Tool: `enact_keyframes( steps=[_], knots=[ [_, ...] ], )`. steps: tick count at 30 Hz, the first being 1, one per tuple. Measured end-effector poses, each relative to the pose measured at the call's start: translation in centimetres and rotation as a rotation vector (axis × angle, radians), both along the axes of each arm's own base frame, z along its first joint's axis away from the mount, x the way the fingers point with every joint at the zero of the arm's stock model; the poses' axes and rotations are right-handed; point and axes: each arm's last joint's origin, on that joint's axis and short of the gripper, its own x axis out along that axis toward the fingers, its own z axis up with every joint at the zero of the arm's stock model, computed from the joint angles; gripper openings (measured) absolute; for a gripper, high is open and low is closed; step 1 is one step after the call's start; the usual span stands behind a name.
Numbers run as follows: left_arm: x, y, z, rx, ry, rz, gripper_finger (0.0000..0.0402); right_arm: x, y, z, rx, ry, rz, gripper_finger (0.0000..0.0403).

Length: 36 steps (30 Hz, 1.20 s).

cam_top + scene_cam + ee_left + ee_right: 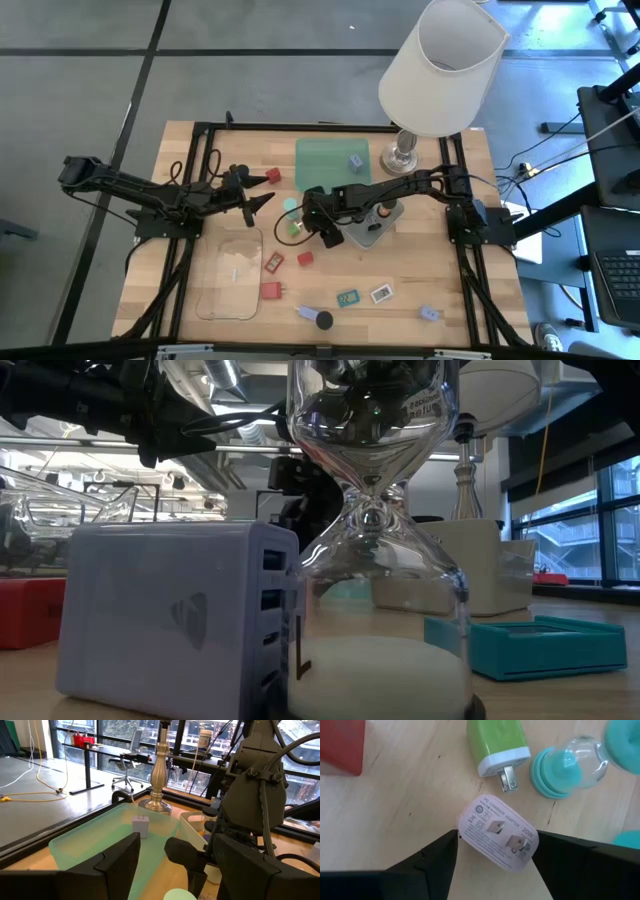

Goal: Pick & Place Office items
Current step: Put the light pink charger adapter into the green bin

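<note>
Centrally, a pale lilac charger adapter (pixel 497 838) is seen between the spread fingers of the right gripper (pixel 492 851), standing on the wooden counter (pixel 410 805) beside a green plug (pixel 498 744). The left gripper (pixel 262 188), released, is held nearby.

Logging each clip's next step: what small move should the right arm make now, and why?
Probably lower and close. The right gripper is open over the table's middle, its fingers on either side of a pale charger standing on end on the wood, not yet gripped. A green charger lies close beside it, so descend straight.
</note>
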Motion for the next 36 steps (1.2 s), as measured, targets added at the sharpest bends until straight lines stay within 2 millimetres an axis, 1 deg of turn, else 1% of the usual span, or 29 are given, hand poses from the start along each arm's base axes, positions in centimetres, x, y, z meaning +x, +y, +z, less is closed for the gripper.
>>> enact_keyframes(
  steps=[4,7,17,20,25,27,32,36],
  knots=[
    [0.00,0.00,0.00,0.000,0.000,0.000,0.0251,0.00,0.00,0.00,0.033,0.001,-0.063,0.0234],
    [0.00,0.00,0.00,0.000,0.000,0.000,0.0251,0.00,0.00,0.00,0.056,0.001,-0.107,0.0239],
    [0.00,0.00,0.00,0.000,0.000,0.000,0.0251,0.00,0.01,0.00,0.122,0.002,-0.226,0.0296],
    [0.00,0.00,0.00,0.000,0.000,0.000,0.0251,0.00,-0.04,0.00,0.163,0.003,-0.308,0.0312],
    [0.00,0.00,0.00,-0.003,-0.001,0.000,0.0251,0.01,-0.15,0.00,0.260,0.005,-0.495,0.0331],
    [0.00,0.00,0.00,-0.003,-0.001,0.000,0.0251,0.00,-0.11,-0.01,0.310,0.014,-0.539,0.0335],
    [0.00,0.00,0.00,-0.003,-0.001,0.000,0.0251,0.03,0.20,0.05,0.442,0.051,-0.566,0.0339],
    [0.00,0.00,0.00,-0.003,-0.001,0.000,0.0251,0.13,0.02,0.07,0.423,0.015,-0.688,0.0339]
  ],
)
